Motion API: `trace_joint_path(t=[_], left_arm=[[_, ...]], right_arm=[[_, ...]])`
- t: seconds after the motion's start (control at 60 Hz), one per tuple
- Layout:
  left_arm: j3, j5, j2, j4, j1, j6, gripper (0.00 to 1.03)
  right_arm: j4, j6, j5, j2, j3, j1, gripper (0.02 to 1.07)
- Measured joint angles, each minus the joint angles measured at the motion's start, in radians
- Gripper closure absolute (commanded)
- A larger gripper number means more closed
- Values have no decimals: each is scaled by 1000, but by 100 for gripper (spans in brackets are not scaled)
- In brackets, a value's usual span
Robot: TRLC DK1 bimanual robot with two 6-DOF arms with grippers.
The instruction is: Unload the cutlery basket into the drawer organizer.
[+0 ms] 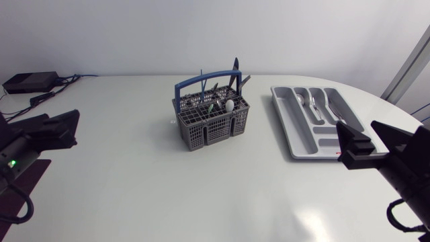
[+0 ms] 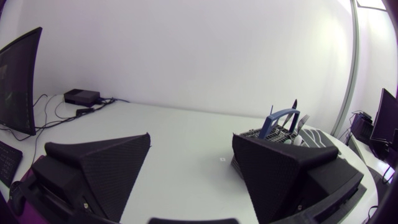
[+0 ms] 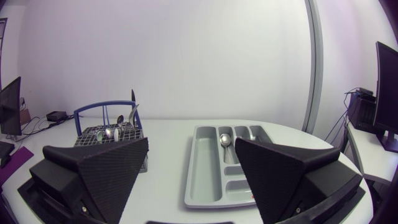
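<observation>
A grey cutlery basket (image 1: pixel 209 119) with a blue handle stands mid-table, with several pieces of cutlery upright in it. The grey drawer organizer (image 1: pixel 310 121) lies to its right, with spoons in its far compartments. My left gripper (image 1: pixel 50 131) sits open at the table's left edge, far from the basket. My right gripper (image 1: pixel 355 149) is open by the organizer's near right corner. Ahead of my left gripper (image 2: pixel 191 165), the basket (image 2: pixel 277 130) shows partly behind one finger. Ahead of my right gripper (image 3: pixel 189 171) lie the organizer (image 3: pixel 227 163) and the basket (image 3: pixel 112 134).
A black box (image 1: pixel 30 82) with cables sits at the table's far left corner. A small mark (image 1: pixel 173 122) lies on the white table beside the basket.
</observation>
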Motion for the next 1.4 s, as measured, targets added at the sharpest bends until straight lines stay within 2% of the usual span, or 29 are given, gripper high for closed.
trace_joint_path(t=[0.117, 0.233, 0.3, 0.433, 0.517, 0.583, 0.683, 0.75, 0.967, 1.033, 1.233, 1.35, 1.4], left_arm=[[142, -42, 166, -139, -81, -14, 8], [295, -67, 328, -272, -127, -1, 7], [378, -72, 414, -332, -155, 49, 7], [518, -77, 560, -420, -210, 225, 7], [587, -49, 642, -444, -227, 270, 7], [627, -10, 701, -445, -231, 289, 8], [669, 128, 782, -435, -229, 317, 8], [690, 176, 830, -402, -230, 337, 10], [760, 232, 978, -287, -238, 397, 12], [777, 260, 1019, -258, -244, 408, 12], [798, 267, 1109, -143, -274, 415, 13], [819, 272, 1163, -79, -285, 417, 23], [830, 272, 1184, -66, -286, 418, 31]], right_arm=[[-6, 21, 1, 163, 76, 1, 7], [-87, 24, 0, 306, 172, 6, 7], [-148, 23, 0, 381, 235, 11, 7], [-229, 15, -5, 516, 332, 27, 7], [-263, -8, -29, 583, 369, 33, 7], [-283, -38, -87, 624, 383, 33, 7], [-323, -96, -186, 661, 394, 31, 7], [-343, -140, -212, 681, 400, 31, 7], [-360, -188, -309, 708, 414, 31, 7], [-360, -192, -316, 713, 420, 31, 7], [-360, -195, -318, 763, 465, 32, 7], [-360, -200, -325, 783, 483, 49, 7], [-360, -203, -327, 790, 490, 59, 7]])
